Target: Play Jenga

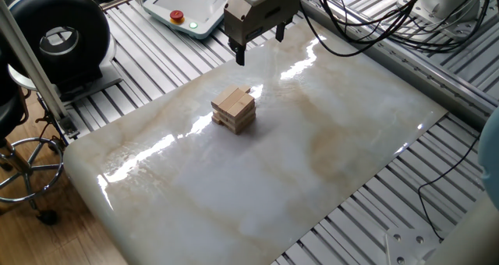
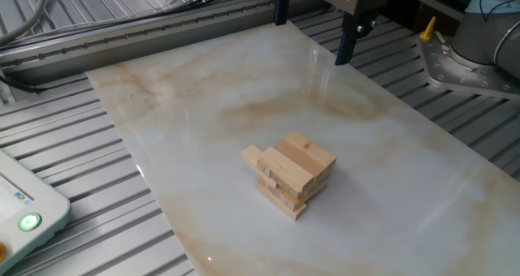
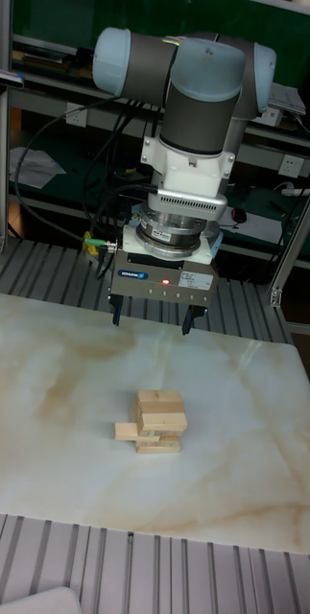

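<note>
While the marble table (image 1: 327, 164) lay under it, the gripper (image 3: 151, 319) was held up in the air with its fingers (image 1: 239, 54) spread wide and nothing between them. Below and in front of it, well apart, the Jenga (image 3: 155, 422) was stacked, one block (image 2: 251, 156) poking out sideways.

matt pale wood jenga (image 2: 290, 174) on glossy marbled table (image 2: 422, 195), ribbed metal surround

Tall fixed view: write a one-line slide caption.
Open gripper hangs above the marble table, behind a small Jenga stack with one block protruding.
</note>
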Controlling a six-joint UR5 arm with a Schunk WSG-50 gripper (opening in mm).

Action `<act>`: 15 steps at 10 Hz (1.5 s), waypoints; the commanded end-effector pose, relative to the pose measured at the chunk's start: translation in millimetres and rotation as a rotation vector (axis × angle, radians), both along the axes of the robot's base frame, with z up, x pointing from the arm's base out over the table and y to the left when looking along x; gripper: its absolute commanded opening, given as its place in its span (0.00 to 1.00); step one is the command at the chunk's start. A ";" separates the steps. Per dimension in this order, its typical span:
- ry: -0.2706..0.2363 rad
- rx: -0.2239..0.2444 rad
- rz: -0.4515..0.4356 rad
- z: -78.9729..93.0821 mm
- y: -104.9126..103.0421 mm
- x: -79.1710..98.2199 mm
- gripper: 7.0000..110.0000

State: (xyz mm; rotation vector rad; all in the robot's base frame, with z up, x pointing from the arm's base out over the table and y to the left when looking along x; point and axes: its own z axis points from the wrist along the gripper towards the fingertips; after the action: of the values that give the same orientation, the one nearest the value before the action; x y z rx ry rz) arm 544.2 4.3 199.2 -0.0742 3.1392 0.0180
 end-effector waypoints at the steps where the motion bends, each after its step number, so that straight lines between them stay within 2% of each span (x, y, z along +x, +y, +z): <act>1: -0.005 0.014 0.046 0.2 4.2 1.1 0.00; 15: -0.005 0.014 0.053 0.9 3.1 1.7 0.00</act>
State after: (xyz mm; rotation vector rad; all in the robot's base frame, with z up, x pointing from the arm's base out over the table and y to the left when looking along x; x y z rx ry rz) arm 545.0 5.4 198.5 -0.1548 3.1347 0.0209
